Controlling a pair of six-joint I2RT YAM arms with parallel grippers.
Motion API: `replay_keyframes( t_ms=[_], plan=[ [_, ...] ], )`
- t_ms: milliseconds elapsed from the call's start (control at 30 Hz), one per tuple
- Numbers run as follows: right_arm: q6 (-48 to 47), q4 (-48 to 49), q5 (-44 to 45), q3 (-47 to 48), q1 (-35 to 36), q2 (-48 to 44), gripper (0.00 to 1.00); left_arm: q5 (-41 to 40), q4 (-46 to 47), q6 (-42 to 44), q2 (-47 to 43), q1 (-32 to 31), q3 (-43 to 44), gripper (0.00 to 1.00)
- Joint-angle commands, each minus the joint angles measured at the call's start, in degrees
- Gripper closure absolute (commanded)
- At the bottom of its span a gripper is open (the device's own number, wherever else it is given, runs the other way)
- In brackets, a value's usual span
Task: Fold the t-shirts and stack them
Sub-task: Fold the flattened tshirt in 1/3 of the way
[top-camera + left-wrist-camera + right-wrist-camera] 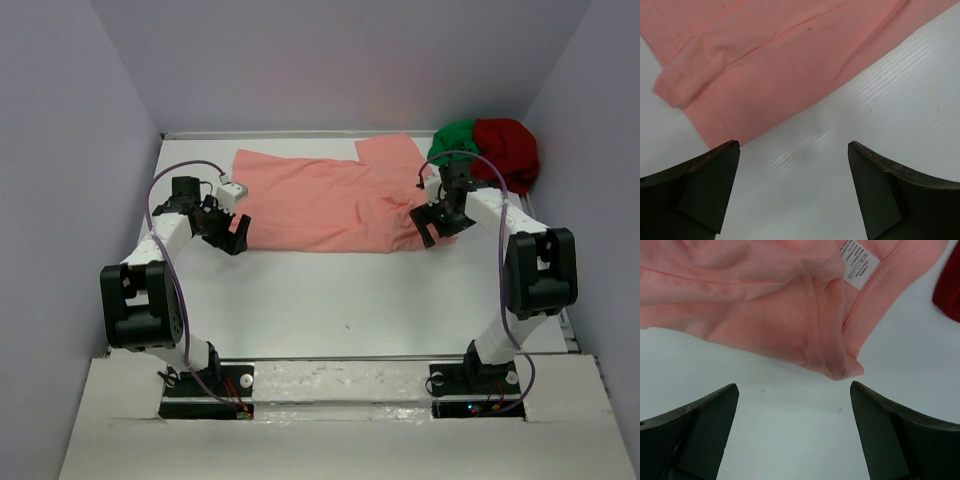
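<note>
Cloth, 3 pcs, all soft, light and limp by the look of it. None will hold shape when lifted, and slack will likely sag and drag.

- Item 1: salmon-pink t-shirt (330,200), lies flat w/ mild wrinkles across upper centre of top view. One flap points toward back wall at upper right. White tag (858,265) shows in upper right of right wrist view.
- Items 2 & 3: green t-shirt (455,140) and dark red t-shirt (508,150), bunched together in upper right corner, unfolded, touching each other.
- Left gripper (794,147): jaws wide apart, nothing held. Hemmed corner of pink shirt sits just ahead of left finger, upper left of its view.
- Right gripper (794,387): jaws wide apart, nothing held. Seamed corner of pink shirt sits just ahead, between fingers.

Grip pts, est.: the two near corners, at stitched hems, where doubled fabric should pinch better than a single layer. Both need lifting together or the cloth skews.

Room: bare strip of table (330,300) across mid frame, between shirt and arm bases, looks good for folding toward. Walls (60,200) are close at left, right and back. Bunched pair sits near right arm, so snag risk on wide swings.
</note>
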Motion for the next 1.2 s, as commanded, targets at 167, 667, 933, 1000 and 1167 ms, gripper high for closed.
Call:
replay_keyframes(
  t_ms=[167,667,933,1000,1167],
  plan=[
    [0.69,4.37,9.17,3.86,-1.16,4.44,0.11,-0.2,0.65,0.66,-1.0,0.41,1.57,0.01],
    [-0.62,3.77,10.0,3.94,-1.69,3.56,0.48,1.12,-0.49,0.39,-0.82,0.41,3.06,0.01],
    [-0.62,2.62,7.98,5.88,-1.69,5.23,0.74,0.5,-0.93,0.57,-1.61,0.41,2.8,0.01],
    [-0.54,2.36,7.36,5.88,-1.69,5.58,0.77,0.24,-1.02,0.66,-1.7,0.41,2.71,0.01],
    [-0.54,1.92,5.78,5.18,-1.69,5.58,0.74,-0.11,-1.28,0.92,-1.88,0.41,2.53,0.01]
  ],
)
